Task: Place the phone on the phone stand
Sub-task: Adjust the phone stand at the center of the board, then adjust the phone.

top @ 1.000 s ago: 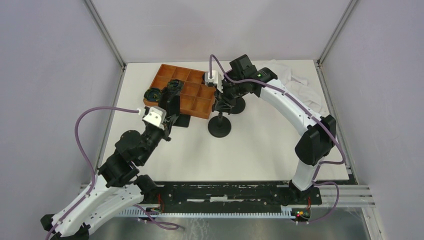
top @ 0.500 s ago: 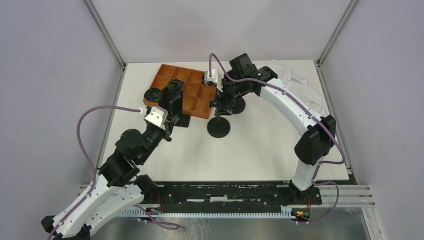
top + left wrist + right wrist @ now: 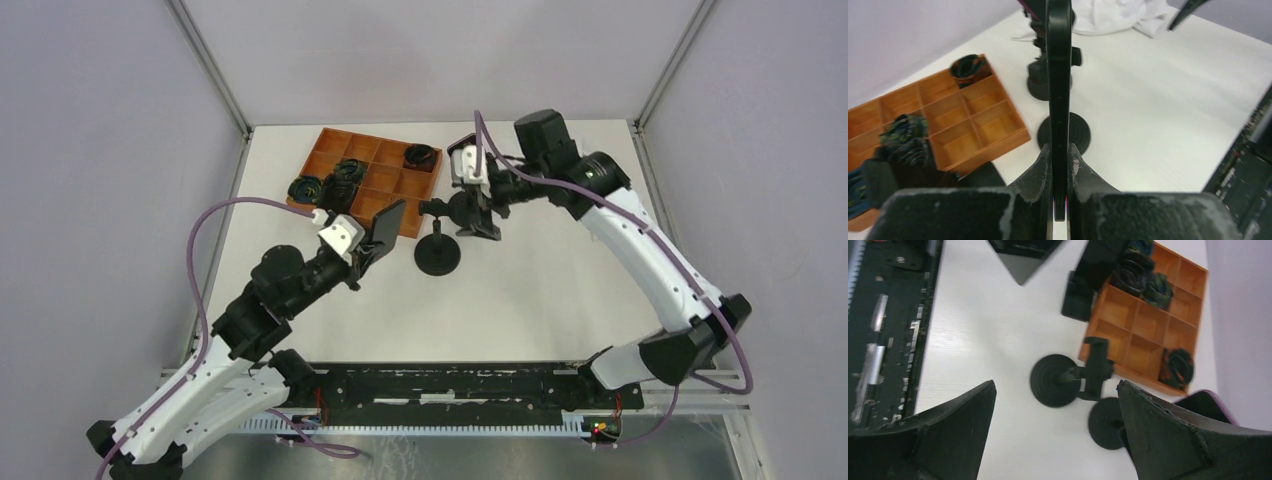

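Left gripper (image 3: 1060,157) pinches phone (image 3: 1059,65) edge-on, aloft near phone stand (image 3: 438,256); right gripper (image 3: 1055,386) gapes wide, empty. Risk: the narrow edge grip lets the phone pivot and miss the cradle.

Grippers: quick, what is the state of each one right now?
Left gripper: shut on the phone, gripped by its lower end and seen edge-on.
Right gripper: open, holding nothing.

White-shelled left arm (image 3: 205,402) and right arm (image 3: 650,262), black joints, a purple cable (image 3: 193,255) each — left gripper (image 3: 1059,165), right gripper (image 3: 1056,382) matt black, scuffed.
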Tool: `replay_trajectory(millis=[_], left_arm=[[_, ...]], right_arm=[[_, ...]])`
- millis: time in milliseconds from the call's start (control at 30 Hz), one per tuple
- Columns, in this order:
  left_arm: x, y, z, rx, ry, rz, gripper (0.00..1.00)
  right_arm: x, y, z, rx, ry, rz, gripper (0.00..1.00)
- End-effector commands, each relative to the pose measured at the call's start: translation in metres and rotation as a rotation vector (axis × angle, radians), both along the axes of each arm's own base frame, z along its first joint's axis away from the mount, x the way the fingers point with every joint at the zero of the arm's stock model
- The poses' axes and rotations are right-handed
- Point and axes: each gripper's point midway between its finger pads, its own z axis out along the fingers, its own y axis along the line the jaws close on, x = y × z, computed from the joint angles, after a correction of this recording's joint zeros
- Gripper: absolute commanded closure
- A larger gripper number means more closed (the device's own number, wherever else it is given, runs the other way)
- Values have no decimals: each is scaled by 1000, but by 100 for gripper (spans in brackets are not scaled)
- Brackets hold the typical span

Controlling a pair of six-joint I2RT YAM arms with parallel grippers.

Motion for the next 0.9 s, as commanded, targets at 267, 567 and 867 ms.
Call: replay_trajectory(millis=[267,567,867], left_arm=[[-36,-60,7,-23,66,-400,98],[-45,-84,-12,-5,185,-540,98],[-52,-104,4,-155,274,-606,98]], right_arm=[[-109,-65,-69,424,110,210,2],[-97,-76,-77,425,84,120,2],[-98,-75,-78,449,137,111,4]])
